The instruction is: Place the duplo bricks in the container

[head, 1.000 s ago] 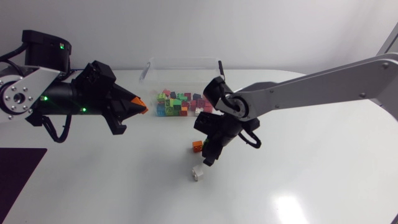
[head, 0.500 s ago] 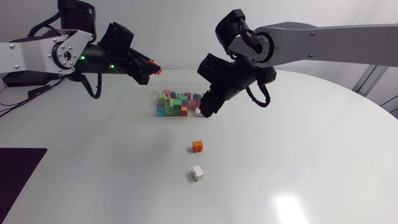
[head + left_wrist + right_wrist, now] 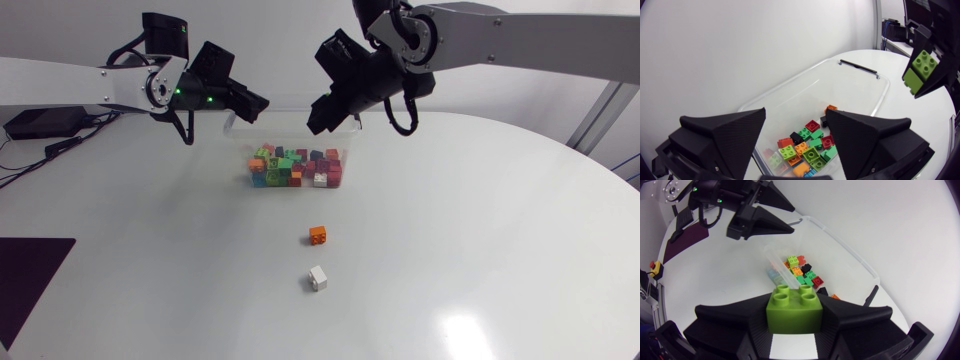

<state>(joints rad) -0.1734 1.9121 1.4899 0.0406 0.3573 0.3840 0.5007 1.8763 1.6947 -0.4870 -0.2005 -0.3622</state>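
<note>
Lime-green plastic, four studs up: a green duplo brick was gripped from both sides by the black fingers of the right gripper and held in the air. In the left wrist view the same brick was seen tilted, pinched in that gripper beyond the far end of the container.

In the head view the right gripper was hung near the rear rim of the clear container. Whether it was over the rim or just behind it could not be told.

Inside the container a heap of bricks was gathered at the front end (green, red, orange, teal, black and one white among them), and the rear part of the floor was left bare.

Two bricks were left out on the white table, in front of the container and apart from it. An orange brick was nearer the container and a white brick lay a little further out.

On the other side, the left gripper was held above the container's rear left corner. Its fingers were spread wide, with nothing gripped between them. In its own view the left gripper was seen with the heap of bricks lying below the gap, well clear of the fingers. From the right wrist view the left gripper was seen pointing over the container's near wall, with no contact made.
</note>
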